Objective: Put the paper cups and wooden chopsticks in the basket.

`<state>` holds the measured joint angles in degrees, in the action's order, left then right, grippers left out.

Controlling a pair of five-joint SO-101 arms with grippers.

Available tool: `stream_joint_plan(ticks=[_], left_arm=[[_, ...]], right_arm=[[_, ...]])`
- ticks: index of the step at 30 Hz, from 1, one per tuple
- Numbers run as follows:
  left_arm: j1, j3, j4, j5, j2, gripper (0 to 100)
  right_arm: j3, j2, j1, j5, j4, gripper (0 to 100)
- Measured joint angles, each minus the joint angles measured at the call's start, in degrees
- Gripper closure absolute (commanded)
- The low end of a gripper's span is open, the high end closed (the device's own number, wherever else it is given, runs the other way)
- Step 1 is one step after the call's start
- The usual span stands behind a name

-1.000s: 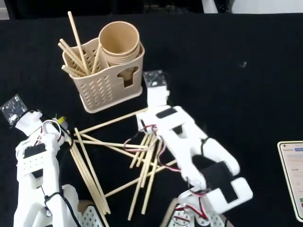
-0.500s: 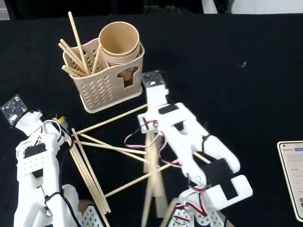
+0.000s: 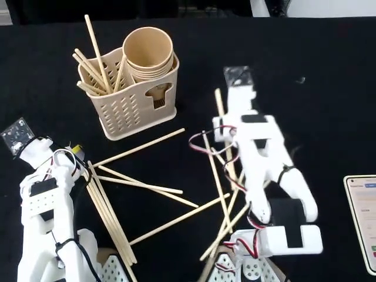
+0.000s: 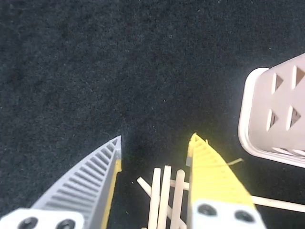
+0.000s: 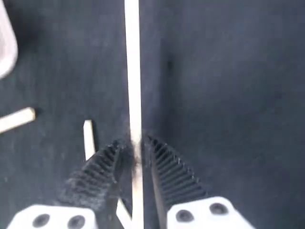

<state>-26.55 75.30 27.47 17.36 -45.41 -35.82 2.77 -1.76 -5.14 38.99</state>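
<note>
Since a second ago the right arm has swung to the right, away from the pile, and the right end effector point(image 5: 136, 143) is clamped on one wooden chopstick point(image 5: 132, 71), right of the basket point(image 3: 132, 111) where the paper cups point(image 3: 148, 50) already stand. The left end effector point(image 4: 155, 140) hangs with fingers apart over a bundle of sticks point(image 4: 164, 191) at the near left of the desk point(image 3: 311, 135). I think the long stick, pinched at one spot only, may turn in the grip or knock the basket rim.
</note>
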Motion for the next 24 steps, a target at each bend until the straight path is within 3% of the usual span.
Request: stream_joint_plan(ticks=[8, 15, 19, 24], left_arm=[[0.0, 0.0, 0.0, 0.0, 0.0, 77], [0.0, 0.0, 0.0, 0.0, 0.0, 77], [0.0, 0.0, 0.0, 0.0, 0.0, 77], [0.0, 0.0, 0.0, 0.0, 0.0, 77]], right_arm=[[6.2, 4.4, 1.1, 0.0, 6.4, 98.8], [12.8, 23.1, -0.2, 0.0, 17.3, 98.8], [13.9, 36.2, -8.0, 0.0, 17.4, 98.8], [13.9, 45.6, -23.1, 1.0, 8.4, 98.8]])
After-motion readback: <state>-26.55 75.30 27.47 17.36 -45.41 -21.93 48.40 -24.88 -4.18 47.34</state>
